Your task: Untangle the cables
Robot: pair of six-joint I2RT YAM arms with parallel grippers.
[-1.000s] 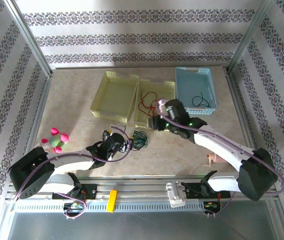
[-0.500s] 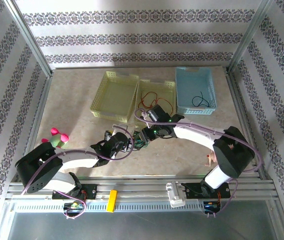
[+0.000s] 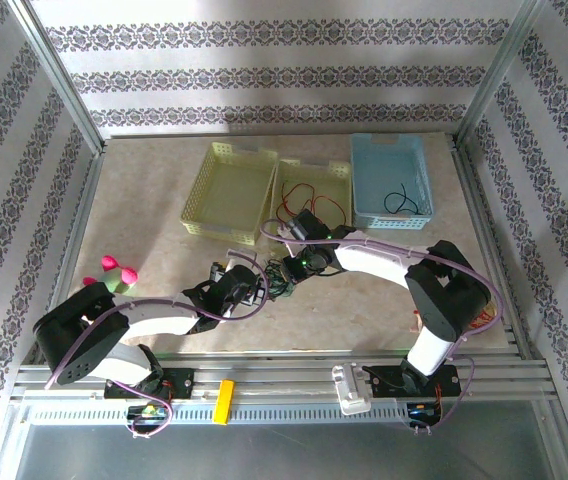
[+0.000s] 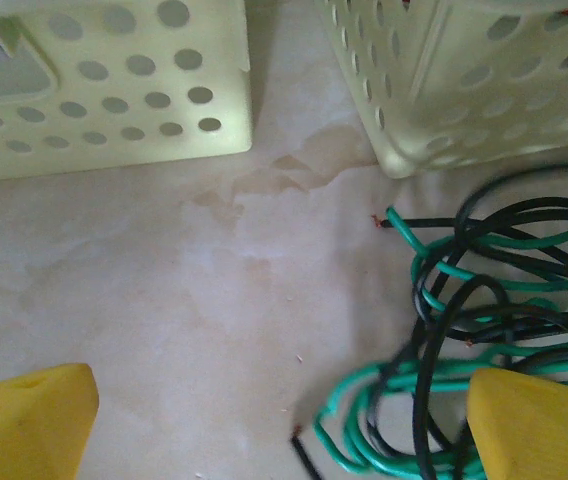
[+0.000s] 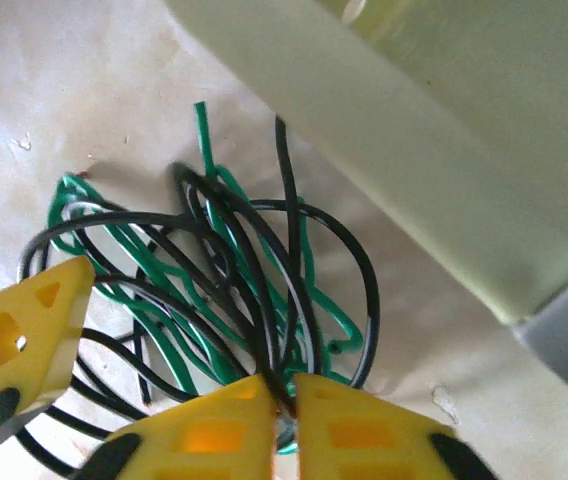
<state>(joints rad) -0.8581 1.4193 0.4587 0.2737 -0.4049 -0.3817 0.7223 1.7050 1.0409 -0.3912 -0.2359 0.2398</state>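
— At the table's left, has anything shifted over the last second?

— Barely. The pink-and-green toy (image 3: 114, 272) lies untouched. The left gripper (image 3: 254, 287) sits where it was, low on the table just left of the green-and-black tangle (image 3: 282, 284). That tangle lies on the tabletop in front of the middle basket (image 3: 314, 175).

— And further right?

— That's the change. A second ago the right arm reached out long, its elbow wide to the right. Now the elbow has folded in and the right gripper (image 3: 292, 268) has come down onto the tangle from the far side.

— What does it mean for the untangling?

— I'd judge a strand is now gripped, so drawing it out of the knot can begin. A red wire (image 3: 299, 200) already lies in the middle basket and a loose black wire (image 3: 396, 200) in the blue basket (image 3: 389, 165), so this knot looks like what's left.

— How do the arms sit?

— The left arm stretches low from its base towards the right. Its wrist view shows the fingers (image 4: 24, 420) spread wide with bare table and part of the tangle between them, the right-hand one over the tangle's edge. The right arm doubles back on itself, forearm running leftward, wrist tipped down. Its wrist view shows the fingertips (image 5: 204, 430) pressed together on a black strand in the middle of the tangle. Whether green is caught too, I cannot tell.
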